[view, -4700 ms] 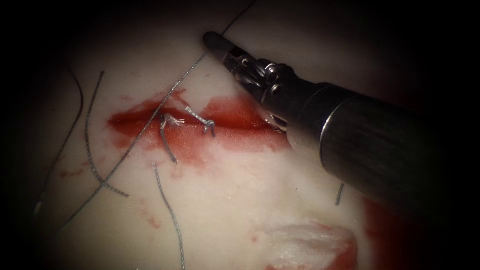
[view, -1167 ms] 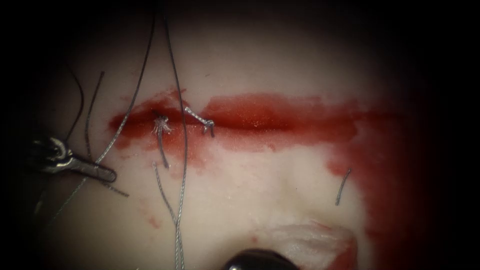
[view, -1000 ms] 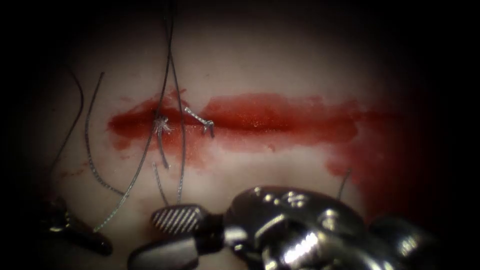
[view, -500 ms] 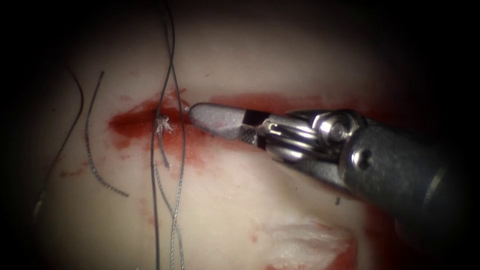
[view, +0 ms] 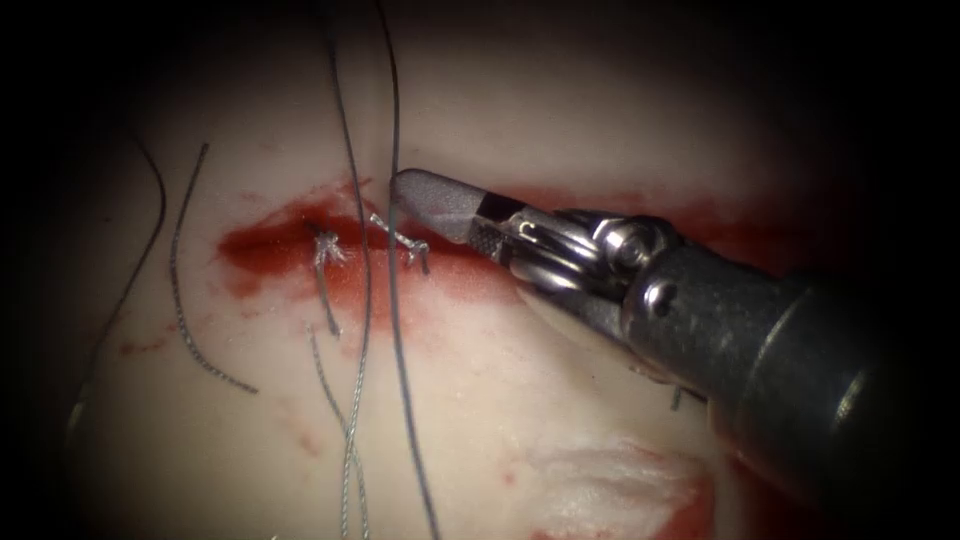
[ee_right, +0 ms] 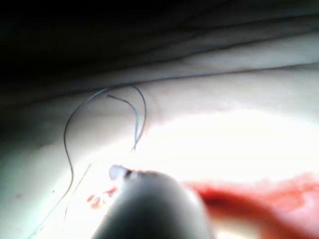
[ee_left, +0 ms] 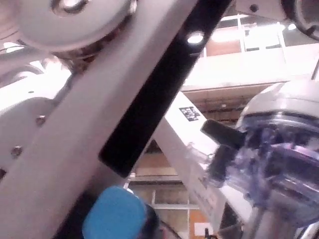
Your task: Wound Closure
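Steel right tool (view: 405,186): jaws closed, apparently empty, tip touching thread (view: 393,300) over cut (view: 265,240); advisable to keep off the knot (view: 325,248).

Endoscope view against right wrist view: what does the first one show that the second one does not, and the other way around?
Endoscope view: two knotted stitches across the cut, cut ends of thread left of it, and the right tool with its tip at a long thread; whether it grips it, I cannot tell. Right wrist view: a curled thread loop farther along the tissue. Both: the right tool, thread, red fluid, tissue.
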Motion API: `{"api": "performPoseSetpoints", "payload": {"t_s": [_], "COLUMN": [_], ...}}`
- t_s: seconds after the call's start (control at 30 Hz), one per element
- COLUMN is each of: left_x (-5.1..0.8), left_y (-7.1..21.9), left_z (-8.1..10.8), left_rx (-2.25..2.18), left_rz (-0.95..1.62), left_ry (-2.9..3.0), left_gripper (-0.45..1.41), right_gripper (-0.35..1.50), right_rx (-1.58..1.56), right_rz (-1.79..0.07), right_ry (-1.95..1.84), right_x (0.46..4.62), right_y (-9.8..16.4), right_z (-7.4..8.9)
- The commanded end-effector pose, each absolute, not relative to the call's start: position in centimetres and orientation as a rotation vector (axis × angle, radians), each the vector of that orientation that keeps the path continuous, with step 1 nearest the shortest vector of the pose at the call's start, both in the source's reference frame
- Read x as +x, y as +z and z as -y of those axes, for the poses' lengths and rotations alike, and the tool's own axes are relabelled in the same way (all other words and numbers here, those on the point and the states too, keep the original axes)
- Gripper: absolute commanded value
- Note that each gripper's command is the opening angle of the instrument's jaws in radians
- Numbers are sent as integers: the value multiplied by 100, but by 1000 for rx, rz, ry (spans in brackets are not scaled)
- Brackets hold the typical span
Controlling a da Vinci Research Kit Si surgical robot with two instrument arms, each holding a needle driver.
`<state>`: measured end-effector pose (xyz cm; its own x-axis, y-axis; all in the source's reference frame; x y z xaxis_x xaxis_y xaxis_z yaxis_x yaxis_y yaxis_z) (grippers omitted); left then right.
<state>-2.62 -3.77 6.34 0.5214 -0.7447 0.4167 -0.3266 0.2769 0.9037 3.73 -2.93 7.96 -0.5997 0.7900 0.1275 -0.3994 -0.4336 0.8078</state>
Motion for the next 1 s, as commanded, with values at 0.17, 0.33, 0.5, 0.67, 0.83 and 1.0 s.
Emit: {"api": "performPoseSetpoints", "payload": {"t_s": [0.17, 0.33, 0.5, 0.67, 0.83, 1.0], "left_x": [-292, -294, -289, -279, -280, -280], "left_y": [597, 617, 639, 660, 658, 655], "left_z": [390, 396, 397, 389, 389, 390], "left_rx": [1410, 1389, 1444, 1459, 1462, 1465], "left_rz": [1172, 1070, 1007, 983, 974, 972], "left_ry": [-246, -296, -328, -359, -369, -364], "left_gripper": [-45, -45, -45, -45, -45, -45], "right_gripper": [77, 88, 88, 91, 96, 111], "right_rx": [1002, 972, 971, 990, 983, 953], "right_rz": [-941, -949, -985, -1041, -1044, -1076], "right_ry": [1947, 2002, 2017, 2035, 2041, 2054], "right_x": [394, 398, 402, 399, 401, 401], "right_y": [777, 765, 771, 772, 766, 766], "right_z": [283, 275, 264, 248, 241, 244]}}
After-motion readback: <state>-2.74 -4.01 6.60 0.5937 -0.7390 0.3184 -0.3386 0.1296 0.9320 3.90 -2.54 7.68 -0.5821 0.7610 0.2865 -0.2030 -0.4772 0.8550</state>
